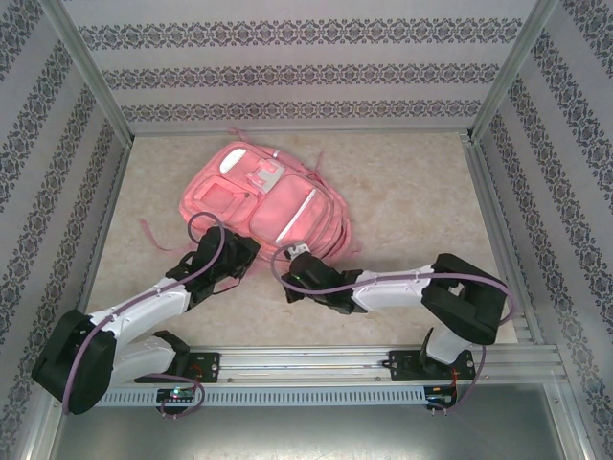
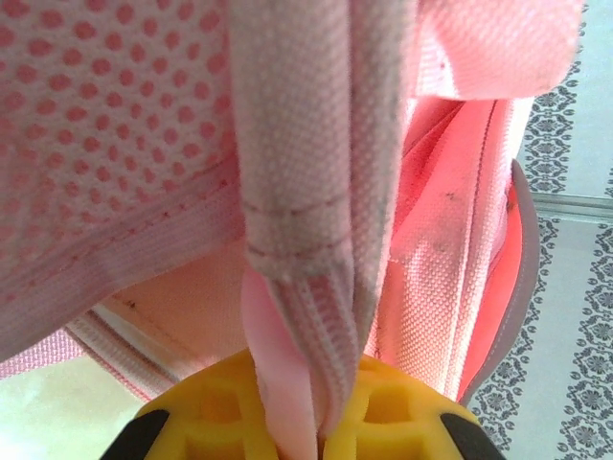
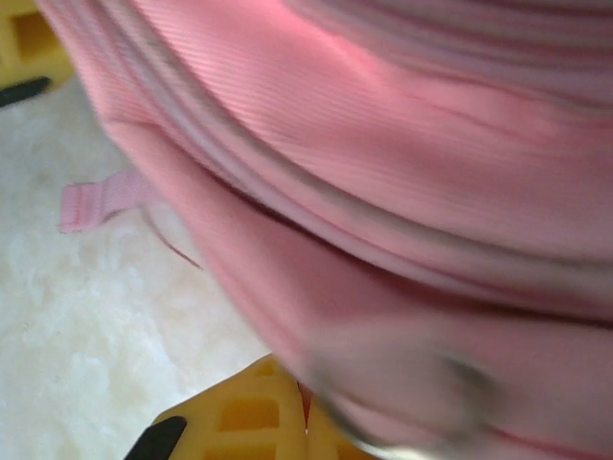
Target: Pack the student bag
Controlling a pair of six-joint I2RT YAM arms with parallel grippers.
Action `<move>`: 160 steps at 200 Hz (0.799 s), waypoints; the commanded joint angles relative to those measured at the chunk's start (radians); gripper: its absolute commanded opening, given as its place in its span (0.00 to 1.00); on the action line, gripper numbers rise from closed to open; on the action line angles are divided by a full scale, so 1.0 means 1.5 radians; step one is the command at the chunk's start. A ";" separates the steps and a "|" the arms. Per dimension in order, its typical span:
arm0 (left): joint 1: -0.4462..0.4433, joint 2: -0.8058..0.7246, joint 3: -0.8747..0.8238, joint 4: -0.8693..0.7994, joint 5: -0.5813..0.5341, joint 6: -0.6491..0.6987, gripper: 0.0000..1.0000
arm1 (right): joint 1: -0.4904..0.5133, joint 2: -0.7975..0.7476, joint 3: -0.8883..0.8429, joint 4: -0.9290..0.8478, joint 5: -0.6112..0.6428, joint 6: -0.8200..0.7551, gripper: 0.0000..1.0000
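Observation:
The student bag (image 1: pixel 268 196), a large pink backpack, lies flat in the middle of the table with its front pockets up. My left gripper (image 1: pixel 235 251) sits at its near left edge. In the left wrist view its yellow fingers (image 2: pixel 402 412) are shut on a pink webbing strap (image 2: pixel 306 192) and a fold of bag fabric (image 2: pixel 144 144). My right gripper (image 1: pixel 292 259) is at the bag's near edge. In the right wrist view its yellow fingers (image 3: pixel 259 412) are pressed together under the blurred pink bag (image 3: pixel 383 144), with a sliver of pink fabric between them.
Patterned walls (image 1: pixel 287 72) and aluminium posts (image 1: pixel 86 67) box in the beige table (image 1: pixel 412 192). A metal rail (image 1: pixel 316 364) runs along the near edge. A loose strap end (image 3: pixel 96 201) lies on the tabletop left of the bag.

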 commanded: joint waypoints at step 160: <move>0.142 0.024 0.161 -0.288 0.069 0.270 0.36 | -0.011 0.106 0.108 0.034 -0.094 -0.001 0.00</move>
